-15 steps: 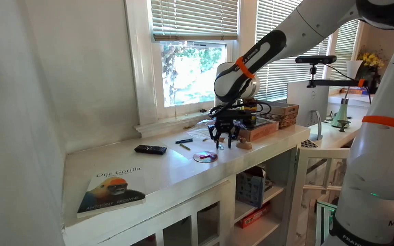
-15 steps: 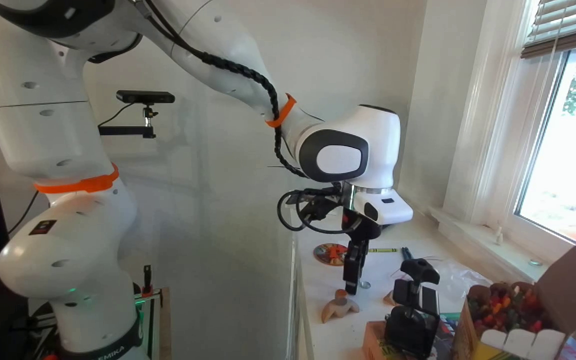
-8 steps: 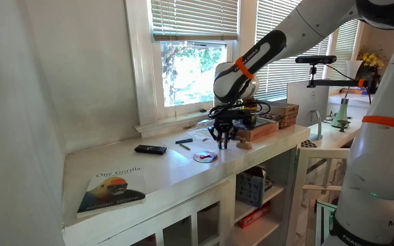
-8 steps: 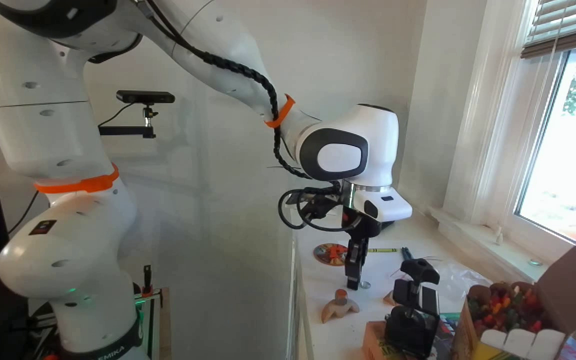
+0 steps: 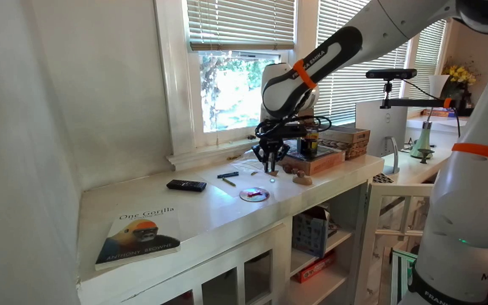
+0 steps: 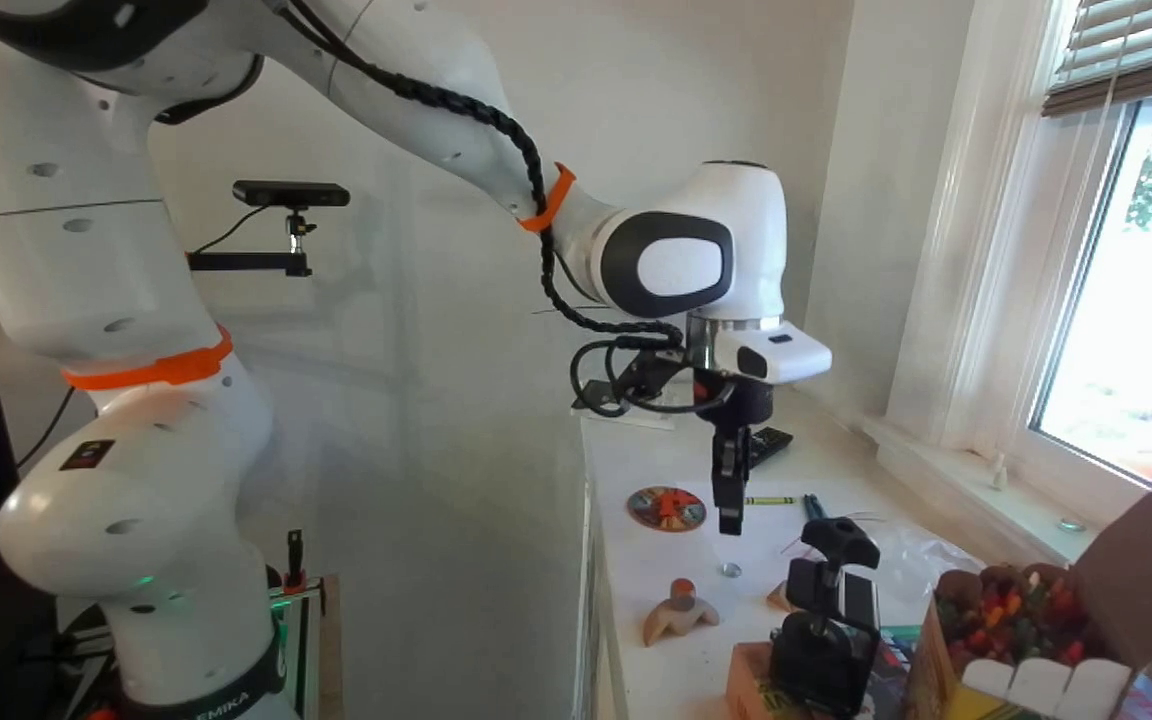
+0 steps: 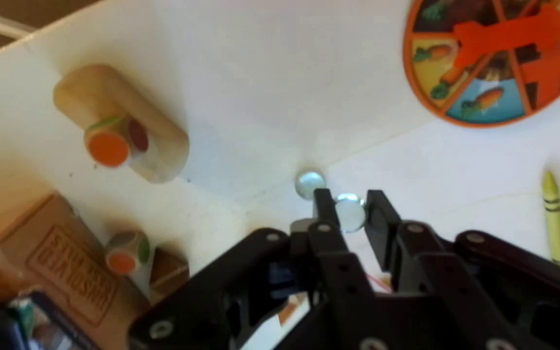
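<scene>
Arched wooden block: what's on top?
A wooden cube with orange, green and dark red spots sits on the arched wooden block. The cube's underside and the wood directly beneath it are covered.

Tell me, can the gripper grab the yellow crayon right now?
Probably not yet: the gripper seems shut on a clear gem, so it's busy. The yellow crayon lies uncovered, though, so the way to it looks free.

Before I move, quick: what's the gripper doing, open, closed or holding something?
Gripper: closed on a small glassy disc, pinched between its fingers above the table.
</scene>
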Controlling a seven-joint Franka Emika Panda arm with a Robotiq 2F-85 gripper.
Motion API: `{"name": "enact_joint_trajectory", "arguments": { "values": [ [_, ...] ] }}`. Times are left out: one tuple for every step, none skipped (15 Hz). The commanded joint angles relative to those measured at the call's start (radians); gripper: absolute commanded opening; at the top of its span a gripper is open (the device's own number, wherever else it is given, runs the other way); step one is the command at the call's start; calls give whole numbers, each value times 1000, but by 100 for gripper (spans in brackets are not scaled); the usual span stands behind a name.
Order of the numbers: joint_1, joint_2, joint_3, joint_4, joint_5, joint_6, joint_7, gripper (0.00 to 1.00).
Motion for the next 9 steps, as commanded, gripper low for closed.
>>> {"name": "enact_joint_trajectory", "arguments": {
  "values": [
    [-12,-44,46,19,-136,65,73,5],
    [-19,-46,59,18,-172,100,105,5],
    [-24,-44,70,11,-200,132,139,5],
    [-27,-38,80,1,-222,166,178,5],
    [-30,-31,89,-11,-243,200,220,5],
    [-33,-25,97,-24,-266,237,266,5],
    [-36,-11,104,-35,-285,275,318,5],
    [-40,-1,109,-42,-307,304,363,5],
    [-43,8,115,-50,-326,321,408,5]
  ]
}}
